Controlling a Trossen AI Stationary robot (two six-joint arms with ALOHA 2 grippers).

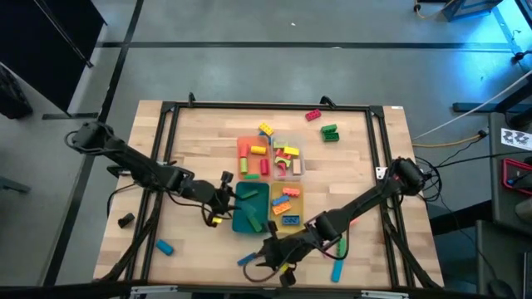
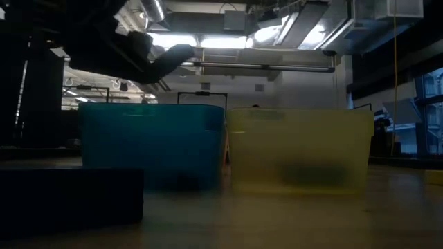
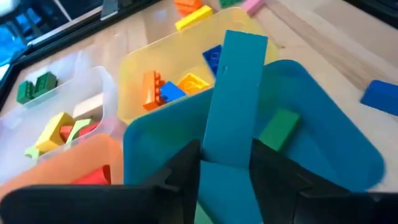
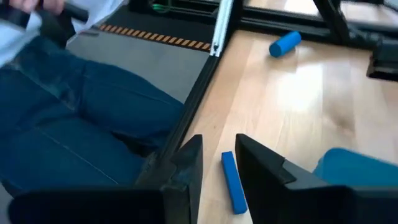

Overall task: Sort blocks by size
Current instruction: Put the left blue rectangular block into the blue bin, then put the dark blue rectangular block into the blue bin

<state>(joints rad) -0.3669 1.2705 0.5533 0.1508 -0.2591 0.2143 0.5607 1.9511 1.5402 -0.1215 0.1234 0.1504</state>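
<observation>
The left pincer (image 3: pixel 225 171) hangs over the teal tray (image 1: pixel 250 209) near the middle of the counter (image 1: pixel 199 133), its fingers around a long teal bar (image 3: pixel 233 99) that stands on end between them; whether they clamp it or have just let go I cannot tell. A green block (image 3: pixel 278 129) already lies in that tray. The step in hand looks like dropping the bar in with the long pieces, so the next move calls for spreading the fingers fully and lifting clear.

The right pincer (image 4: pixel 219 163) hovers high at the counter's front edge, its fingers parted above a slim blue bar (image 4: pixel 232 182) lying flat, not gripping it. It needs to close squarely across the bar's narrow width.

Other blocks (image 1: pixel 278 158) fill the clear and yellow trays.
</observation>
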